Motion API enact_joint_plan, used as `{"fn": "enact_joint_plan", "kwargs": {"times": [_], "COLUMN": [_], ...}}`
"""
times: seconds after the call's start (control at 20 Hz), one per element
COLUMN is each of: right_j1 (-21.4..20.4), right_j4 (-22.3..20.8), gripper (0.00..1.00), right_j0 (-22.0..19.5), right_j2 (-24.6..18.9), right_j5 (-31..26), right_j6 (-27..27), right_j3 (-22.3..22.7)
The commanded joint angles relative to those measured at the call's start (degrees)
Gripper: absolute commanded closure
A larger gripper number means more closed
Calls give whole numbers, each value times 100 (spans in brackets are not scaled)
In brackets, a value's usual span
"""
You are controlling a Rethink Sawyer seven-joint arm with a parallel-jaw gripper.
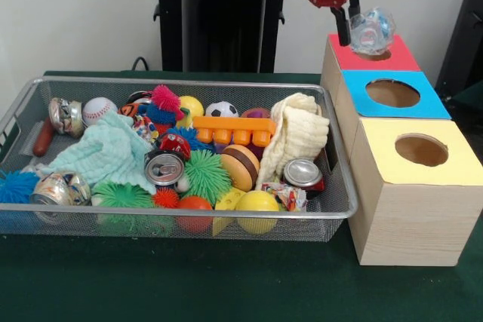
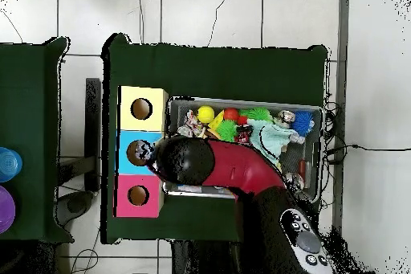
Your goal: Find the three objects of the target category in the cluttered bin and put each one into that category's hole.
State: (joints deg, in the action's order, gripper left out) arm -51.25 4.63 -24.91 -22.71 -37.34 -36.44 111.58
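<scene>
Front view: hand (image 1: 361, 29) hangs at top right, black fingers (image 1: 343, 26) pinching a crumpled clear plastic ball (image 1: 372, 30) w/ bluish tint. Ball sits above the blue box hole, clear of the rim. Red box is farthest back in a row of 3 wooden boxes; blue box (image 1: 392, 93) in the middle, yellow box (image 1: 421, 151) nearest camera, each w/ a round hole on top. Blue and yellow holes look dark, nothing seen in them.

Wire mesh bin (image 1: 170, 220) on the green desk (image 1: 226, 284), left of the boxes, packed w/ clutter: soda can (image 1: 164, 167) top-up near center, 2nd can (image 1: 303, 174) at right by a cream cloth (image 1: 298, 135), crushed can (image 1: 66, 116) at back left, another crushed can (image 1: 59, 188) at front left. Also mint cloth (image 1: 106, 154), baseball (image 1: 99, 110), soccer ball (image 1: 221, 110), orange block strip (image 1: 234, 129), green spiky ball (image 1: 205, 173), yellow ball (image 1: 256, 203), toy burger (image 1: 240, 167).

Overhead view: red arm (image 2: 233, 166) crosses the bin edge toward the boxes; the dark wrist covers part of the blue box there, w/ the clear ball showing just beside it. Hand itself hidden under the wrist in this view.
</scene>
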Motion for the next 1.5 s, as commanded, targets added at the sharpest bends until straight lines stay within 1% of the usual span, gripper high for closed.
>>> {"fn": "enact_joint_plan", "kwargs": {"times": [0.05, 0.2, 0.35, 0.4, 0.7, 0.85, 0.95, 1.15, 1.2, 1.3, 1.5], "right_j1": [305, 477, 563, 619, 898, 937, 948, 1002, 1014, 1027, 1044], "right_j4": [129, 65, 73, 83, 138, 177, 271, 157, 107, 55, 53], "gripper": [100, 100, 100, 100, 100, 100, 100, 100, 100, 100, 100], "right_j0": [252, 441, 577, 616, 901, 1033, 1082, 1127, 1193, 1271, 1317], "right_j2": [388, 510, 603, 600, 725, 796, 870, 1035, 1171, 1353, 1429], "right_j5": [895, 1343, 1582, 1742, 2162, 2138, 2076, 1892, 1731, 1620, 1659], "right_j6": [-2074, -2203, -2253, -2283, -2456, -2518, -2654, -2603, -2595, -2626, -2596], "right_j3": [449, 457, 464, 500, 458, 421, 454, 410, 365, 345, 382]}}
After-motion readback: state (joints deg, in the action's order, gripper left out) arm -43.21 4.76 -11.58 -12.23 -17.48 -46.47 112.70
